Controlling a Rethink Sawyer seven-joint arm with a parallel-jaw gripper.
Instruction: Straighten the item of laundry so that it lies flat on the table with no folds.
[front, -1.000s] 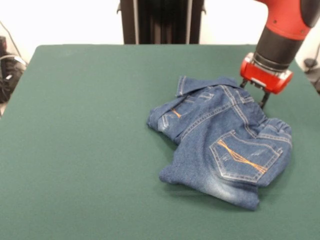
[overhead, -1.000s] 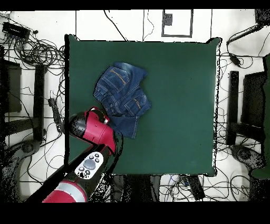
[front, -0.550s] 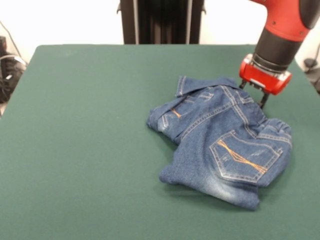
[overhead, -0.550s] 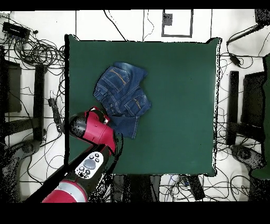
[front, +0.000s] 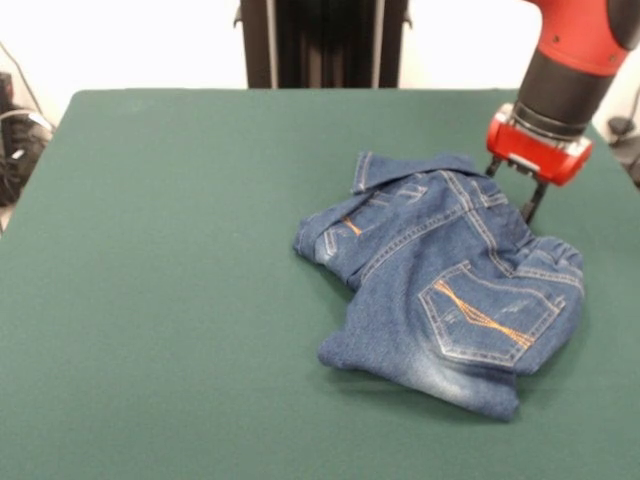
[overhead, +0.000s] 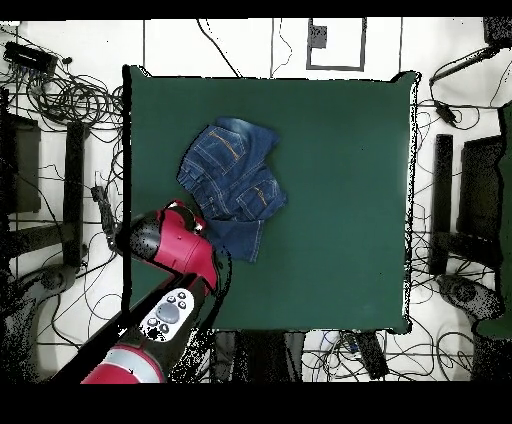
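We see a red arm (front: 585, 35) with a black cylindrical wrist section. A red flange carries the gripper (front: 513, 188), whose thin fingers (front: 531, 205) are black.

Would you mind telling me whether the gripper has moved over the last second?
Yes, slightly. In the front view the gripper has shifted a little to the picture's right against the unmoved jeans, away from their waistband edge.

Jeans (front: 440, 290): faded blue denim cloth w/ orange stitching; table (front: 170, 300): matt green felt-like top.
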